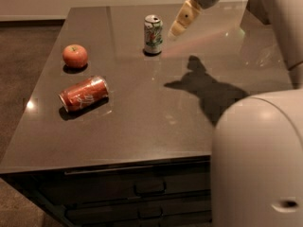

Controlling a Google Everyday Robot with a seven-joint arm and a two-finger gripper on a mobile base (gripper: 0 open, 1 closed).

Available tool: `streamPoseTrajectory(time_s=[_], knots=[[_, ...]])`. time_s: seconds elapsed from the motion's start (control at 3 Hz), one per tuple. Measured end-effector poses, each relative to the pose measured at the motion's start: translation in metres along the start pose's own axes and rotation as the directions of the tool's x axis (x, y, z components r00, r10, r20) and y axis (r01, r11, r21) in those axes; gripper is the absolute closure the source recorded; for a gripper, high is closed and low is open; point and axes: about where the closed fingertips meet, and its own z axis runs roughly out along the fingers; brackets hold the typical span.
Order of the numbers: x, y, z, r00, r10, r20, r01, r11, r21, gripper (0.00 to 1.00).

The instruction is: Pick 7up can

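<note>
Aloft, end effector (176,28) near upright 7up can (153,34)

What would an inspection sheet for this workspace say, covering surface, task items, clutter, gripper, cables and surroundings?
Surface: dark glossy countertop, carrying the arm's shadow.
Job's things: 7up can stands upright near the far edge, untouched.
Clutter: red-orange can lies on its side at front left; apple sits behind it, apart from it.
Gripper: gripper hangs just right of the 7up can, raised off the surface, not touching it.
Cables: nothing seen.
Surroundings: drawers under the countertop; carpeted floor at left; robot body fills the near right.
</note>
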Motion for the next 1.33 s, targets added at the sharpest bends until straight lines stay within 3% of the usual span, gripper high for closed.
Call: streamPoseTrajectory(time_s=[0.33,0.67,1.33], knots=[[-0.031,-0.013,0.033,0.998,0.019,0.052,-0.019,0.9998,-0.009,0.0],[-0.046,-0.012,0.067,0.998,0.024,0.064,-0.021,0.9984,-0.053,0.0],[-0.061,-0.003,0.103,0.997,0.03,0.07,-0.023,0.9947,-0.101,0.0]])
